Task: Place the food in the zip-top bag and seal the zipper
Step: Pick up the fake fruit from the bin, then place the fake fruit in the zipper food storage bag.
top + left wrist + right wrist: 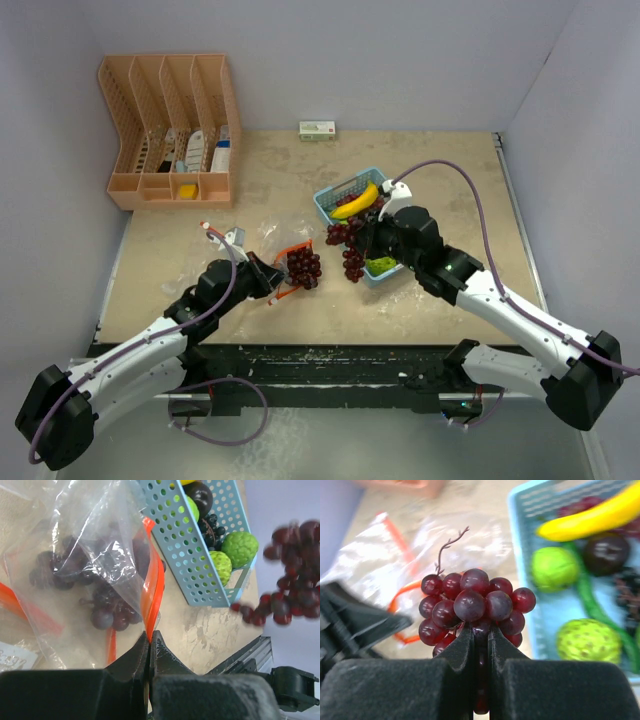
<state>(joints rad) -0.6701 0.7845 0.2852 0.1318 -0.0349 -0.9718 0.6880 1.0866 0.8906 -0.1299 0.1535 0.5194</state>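
Midair, a dark red grape bunch (475,605) was clamped by the nearly shut right gripper (480,636), between the blue basket (322,203) and the clear bag (85,540). The bag's orange zipper edge (156,587) was pinched by the fully shut left gripper (150,639). Because that edge was lifted at one point only, the bag could likely be pushed shut and the grapes dropped onto the table (450,180).

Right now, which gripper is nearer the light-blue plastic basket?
Right. The right gripper holds dark red grapes at the edge of the basket; the left gripper pinches the clear bag farther away.
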